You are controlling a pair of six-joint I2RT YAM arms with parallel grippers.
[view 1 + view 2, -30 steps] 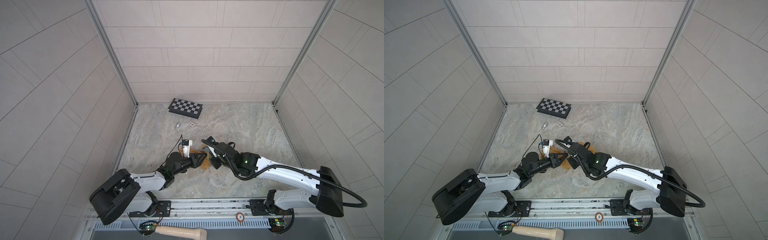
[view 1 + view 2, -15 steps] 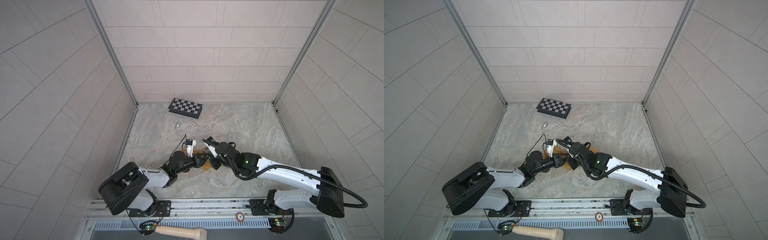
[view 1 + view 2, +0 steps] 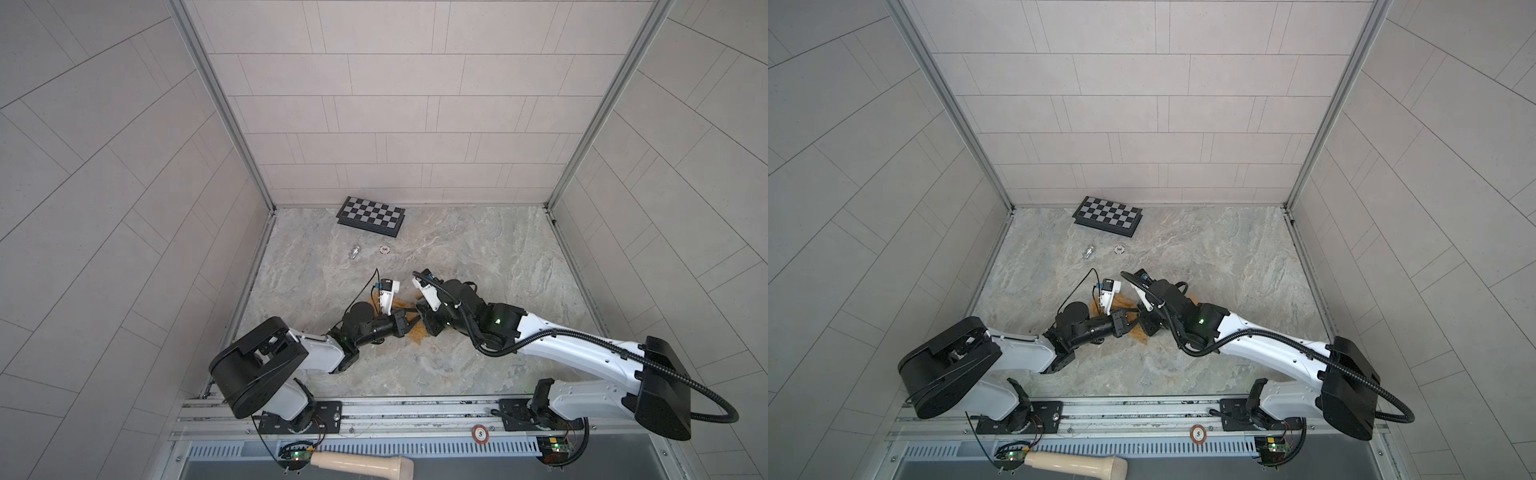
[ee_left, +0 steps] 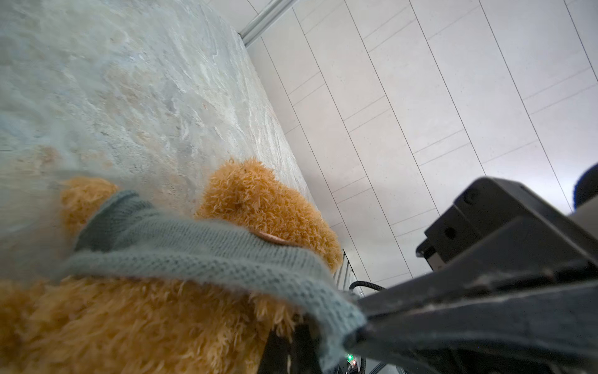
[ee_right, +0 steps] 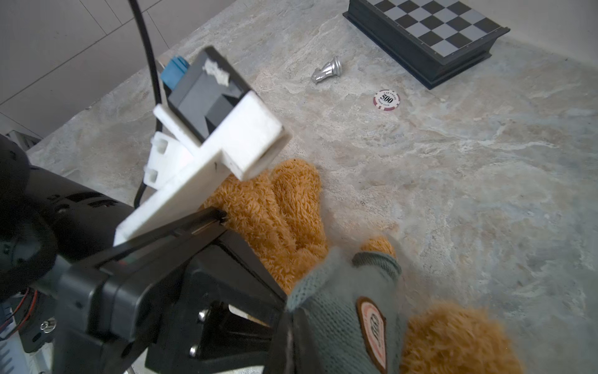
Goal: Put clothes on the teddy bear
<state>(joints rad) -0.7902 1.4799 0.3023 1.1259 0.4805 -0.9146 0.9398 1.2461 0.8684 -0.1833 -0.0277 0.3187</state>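
The teddy bear (image 5: 291,210) lies on the marble floor, golden-brown and shaggy. In both top views the two grippers hide most of it, leaving only a patch of fur (image 3: 415,334) (image 3: 1138,334). A grey-blue knitted sweater (image 5: 339,323) (image 4: 194,252) with a round patch is stretched over the bear's body (image 4: 129,323). My left gripper (image 3: 409,322) (image 4: 291,351) is shut on the sweater's hem, low beside the fur. My right gripper (image 3: 422,322) (image 5: 288,340) is shut on the same hem, right against the left one.
A folded chessboard (image 3: 371,215) lies by the back wall. In front of it are a silver chess piece (image 3: 354,251) and a poker chip (image 3: 385,249). Tiled walls close off three sides. The arms' base rail (image 3: 395,409) runs along the front.
My left gripper has slid in toward the bear and shut on the sweater's hem, and its arm has folded closer. The right gripper has stayed shut in much the same place.
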